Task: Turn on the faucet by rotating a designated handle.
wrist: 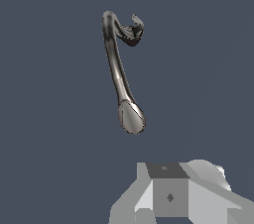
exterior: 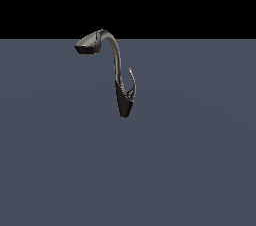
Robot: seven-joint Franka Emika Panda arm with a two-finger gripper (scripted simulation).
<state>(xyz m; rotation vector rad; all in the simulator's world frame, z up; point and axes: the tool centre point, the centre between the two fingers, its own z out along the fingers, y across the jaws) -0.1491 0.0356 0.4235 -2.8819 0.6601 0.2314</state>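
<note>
**Q:** Is any lettering, brand or label legible?

**A:** None can be read. The faucet [exterior: 120,77] has plain dark metal surfaces, and the grey ground [exterior: 200,170] it stands on is unmarked. The gripper [wrist: 171,196] housing carries one small diamond-shaped mark, not a character.

**Q:** Where is the faucet, and how is it built?

**A:** In the exterior view it stands alone on the ground, with a black band of background above and behind it. A tapered black cone base [exterior: 123,104] carries a thin grey neck [exterior: 116,60], which arches over to a flattened wide spray head [exterior: 88,45] on the exterior view's left of the base.

**Q:** And the handle?

**A:** The handle [exterior: 132,81] is a short, curved, pointed sliver branching from the base on the side away from the spray head, its tip well below the arch of the neck. In the wrist view it [wrist: 133,30] lies just beside the base end of the neck.

**Q:** What stands near the faucet or blocks it?

**A:** Only the ground surrounds it. The gripper, seen only in the wrist view, is well apart from the spray head [wrist: 131,118].

**Q:** What is the end effector's state?

**A:** Only its pale grey body shows; the fingers are out of frame, so its opening cannot be told. Nothing is visibly held.
</note>
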